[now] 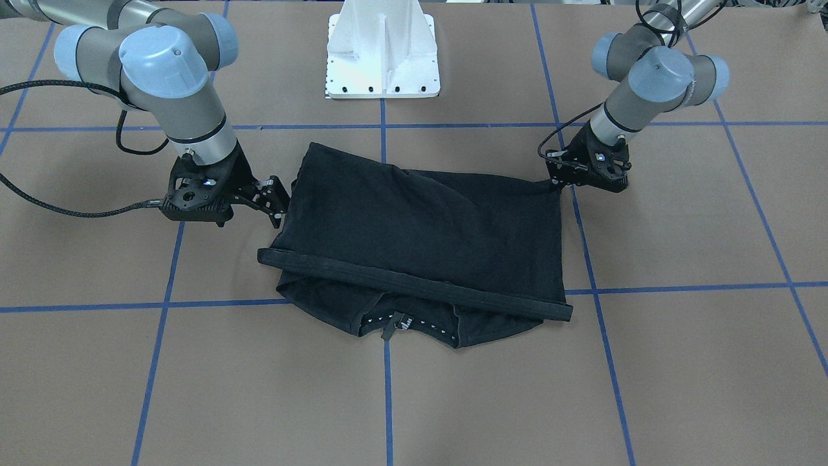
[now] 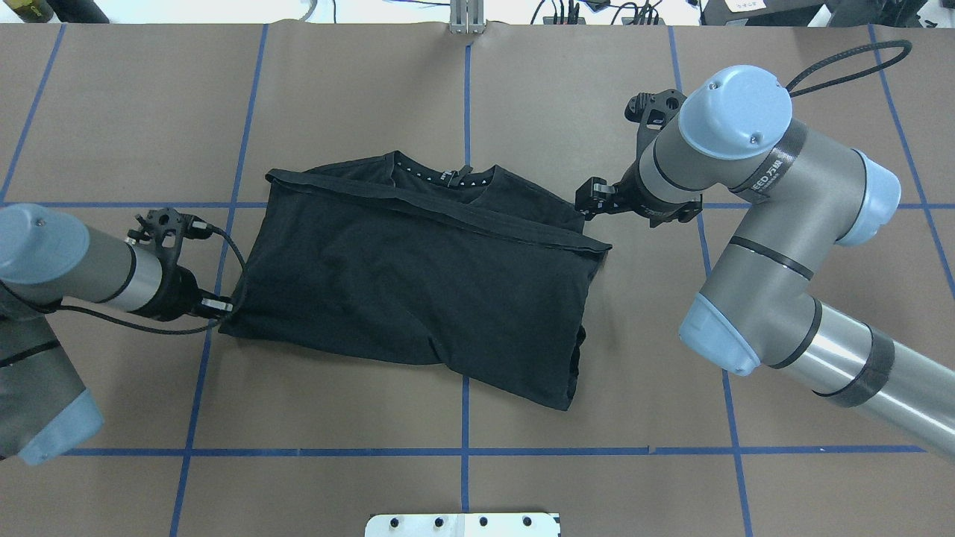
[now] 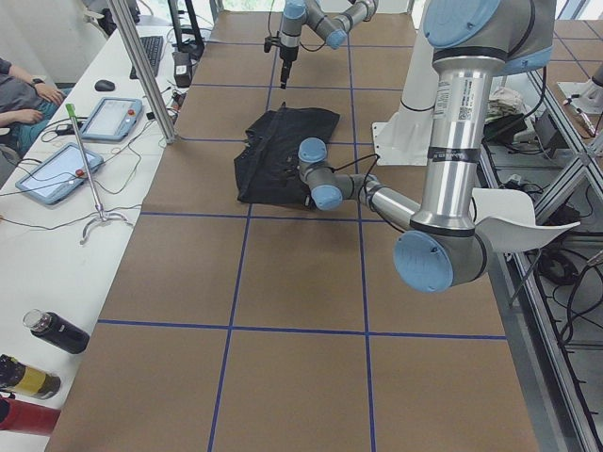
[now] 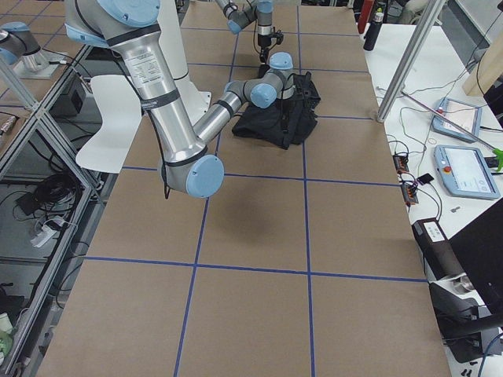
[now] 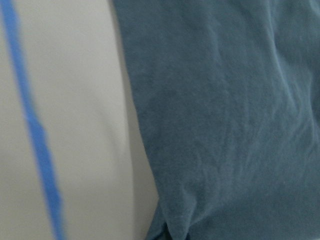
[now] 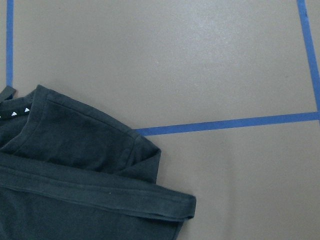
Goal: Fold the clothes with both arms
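I read the left gripper point(image 1: 557, 183) as clamped on a corner of the T-shirt point(image 1: 420, 226). The right gripper point(image 1: 279, 199) has its jaws apart, just beside the opposite edge.

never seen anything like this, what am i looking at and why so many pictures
These are two robot arms, a left arm and a right arm, at a brown table marked with blue tape lines. Six cameras catch one moment: one faces the robot, one looks over its shoulders, two stand at the table's ends, and one sits on each wrist. A black T-shirt lies on the table, folded over once, its collar showing at the edge away from the robot. Each arm ends in two fingers. The left gripper is right at a shirt corner and pinches it. The right gripper is open beside the shirt, holding nothing.
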